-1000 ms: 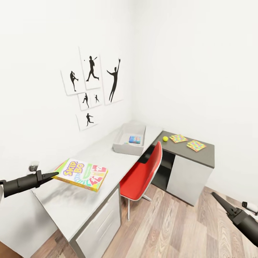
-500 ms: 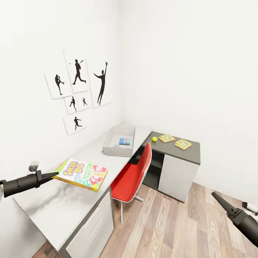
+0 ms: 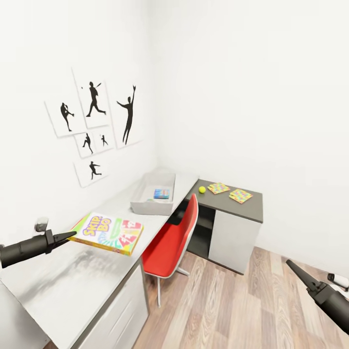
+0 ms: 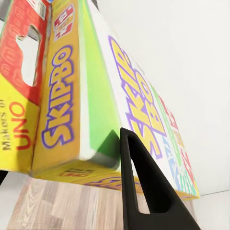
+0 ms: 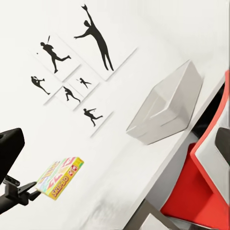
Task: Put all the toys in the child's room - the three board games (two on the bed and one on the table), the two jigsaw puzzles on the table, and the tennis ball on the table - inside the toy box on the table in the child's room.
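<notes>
My left gripper (image 3: pixel 72 235) is shut on the edge of the yellow-green-red Skip-Bo board game (image 3: pixel 109 233) (image 4: pixel 96 110) (image 5: pixel 60 177), holding it level above the pale grey table (image 3: pixel 63 286). Farther along the table stands the light grey toy box (image 3: pixel 145 206) (image 5: pixel 165 108), with a blue board game (image 3: pixel 161 194) lying inside. On the dark grey lower section (image 3: pixel 237 208) sit the tennis ball (image 3: pixel 202 189) and two jigsaw puzzles (image 3: pixel 218 188) (image 3: pixel 241 196). My right gripper (image 3: pixel 290 264) hangs open and empty over the floor at the right. The bed is out of view.
A red chair (image 3: pixel 169 240) is pushed in at the table between me and the toy box. White drawers (image 3: pixel 121 310) sit under the near end. Silhouette posters (image 3: pixel 92 126) hang on the left wall. Wooden floor (image 3: pixel 228 310) stretches to the right.
The whole picture has shifted left as the camera moved, and the table's things look about as near as before. Both grippers keep their places in the view, the left still holding the Skip-Bo box.
</notes>
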{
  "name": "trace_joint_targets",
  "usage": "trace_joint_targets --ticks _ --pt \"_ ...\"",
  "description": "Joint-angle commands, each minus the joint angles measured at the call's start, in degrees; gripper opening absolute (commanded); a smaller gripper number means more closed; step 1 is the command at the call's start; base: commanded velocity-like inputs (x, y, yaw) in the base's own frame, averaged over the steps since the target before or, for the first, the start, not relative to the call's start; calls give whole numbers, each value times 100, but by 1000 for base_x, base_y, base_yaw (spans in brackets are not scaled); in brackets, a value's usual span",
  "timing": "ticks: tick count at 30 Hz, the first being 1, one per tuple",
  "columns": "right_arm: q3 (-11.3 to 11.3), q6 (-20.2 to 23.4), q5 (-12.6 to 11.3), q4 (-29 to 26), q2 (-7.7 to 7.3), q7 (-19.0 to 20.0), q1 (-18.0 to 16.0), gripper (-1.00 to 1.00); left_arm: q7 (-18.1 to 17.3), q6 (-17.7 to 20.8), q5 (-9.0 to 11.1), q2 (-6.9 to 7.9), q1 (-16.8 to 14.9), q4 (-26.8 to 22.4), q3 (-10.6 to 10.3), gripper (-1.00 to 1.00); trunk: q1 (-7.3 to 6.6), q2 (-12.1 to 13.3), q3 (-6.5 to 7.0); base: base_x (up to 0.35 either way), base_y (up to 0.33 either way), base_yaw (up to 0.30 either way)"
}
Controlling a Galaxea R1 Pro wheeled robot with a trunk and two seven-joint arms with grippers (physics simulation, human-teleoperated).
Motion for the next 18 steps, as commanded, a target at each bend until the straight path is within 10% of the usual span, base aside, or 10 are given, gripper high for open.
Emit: trace_joint_targets --ticks 1,18 --pt "0 39 -38 -1 -3 -10 -1 100 -15 56 20 -6 -1 0 51 -100 6 -11 -11 206 -136 -3" --pt "3 83 -46 -17 -3 -26 -1 100 -6 55 24 -22 2 0 105 -100 6 -11 -11 125 -106 0"
